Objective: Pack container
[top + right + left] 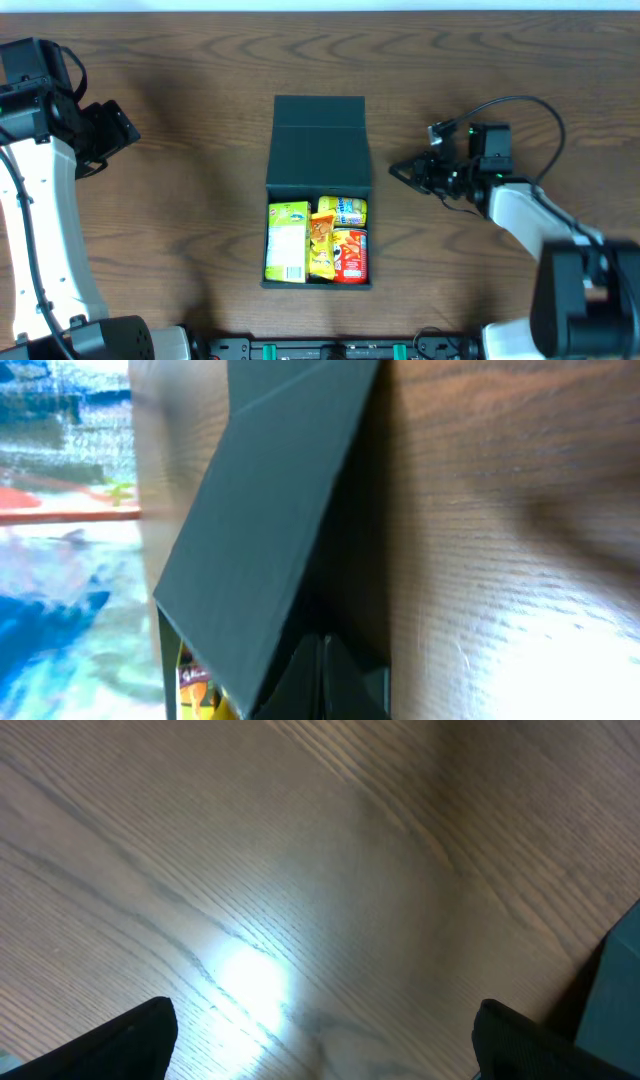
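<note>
The container point(320, 150), a dark teal box, sits mid-table with its flap lid open behind it. It holds a yellow-green carton point(287, 243), yellow packets point(323, 245) and a red can point(350, 256). My right gripper point(396, 172) is shut and empty, pointing at the box's right side with a small gap between them. The right wrist view shows the shut gripper point(322, 672) just below the slanted lid point(260, 530). My left gripper point(125, 130) hovers far left, open point(325, 1045) over bare wood, holding nothing.
The wooden table point(180, 220) surrounds the box. A corner of the teal box point(618, 995) shows at the right edge of the left wrist view. Snack packaging point(195, 685) peeks past the lid in the right wrist view.
</note>
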Tool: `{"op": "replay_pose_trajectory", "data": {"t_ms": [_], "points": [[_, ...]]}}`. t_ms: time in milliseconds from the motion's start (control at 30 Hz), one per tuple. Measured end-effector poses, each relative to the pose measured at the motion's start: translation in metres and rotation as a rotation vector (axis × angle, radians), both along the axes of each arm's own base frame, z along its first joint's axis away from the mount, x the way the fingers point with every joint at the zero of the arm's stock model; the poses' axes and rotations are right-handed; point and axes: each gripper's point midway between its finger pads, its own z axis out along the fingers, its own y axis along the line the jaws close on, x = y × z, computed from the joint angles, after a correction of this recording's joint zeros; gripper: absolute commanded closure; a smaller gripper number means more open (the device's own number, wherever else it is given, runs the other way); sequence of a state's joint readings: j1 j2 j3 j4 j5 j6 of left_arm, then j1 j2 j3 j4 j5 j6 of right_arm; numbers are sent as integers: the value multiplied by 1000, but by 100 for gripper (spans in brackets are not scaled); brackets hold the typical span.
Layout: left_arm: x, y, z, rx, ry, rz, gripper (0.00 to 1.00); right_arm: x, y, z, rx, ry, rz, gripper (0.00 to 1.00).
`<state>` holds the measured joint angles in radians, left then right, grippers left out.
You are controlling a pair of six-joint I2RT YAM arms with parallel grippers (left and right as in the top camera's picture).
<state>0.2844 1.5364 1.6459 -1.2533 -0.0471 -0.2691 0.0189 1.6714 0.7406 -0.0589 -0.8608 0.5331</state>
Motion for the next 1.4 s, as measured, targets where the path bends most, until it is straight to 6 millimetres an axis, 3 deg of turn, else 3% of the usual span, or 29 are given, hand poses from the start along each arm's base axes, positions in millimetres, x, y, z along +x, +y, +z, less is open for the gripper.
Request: {"op": "replay_pose_trajectory", "data": {"t_ms": [333,767,1000,1167,1400], "points": [[0,-1,0,-3,-1,-1,5,9,10,-36,138,168,-61,99],[0,0,0,-3,-1,-1,5,27,32,-40,196,162,-94,99],[0,-1,0,-3,-1,-1,5,29,36,-57,192,190,-119,98],[0,-1,0,-3,-1,-1,5,50,46,-32,247,67,-96,98],[0,0,0,-3,0,-1,5,65,66,27,397,-102,0,99]]}}
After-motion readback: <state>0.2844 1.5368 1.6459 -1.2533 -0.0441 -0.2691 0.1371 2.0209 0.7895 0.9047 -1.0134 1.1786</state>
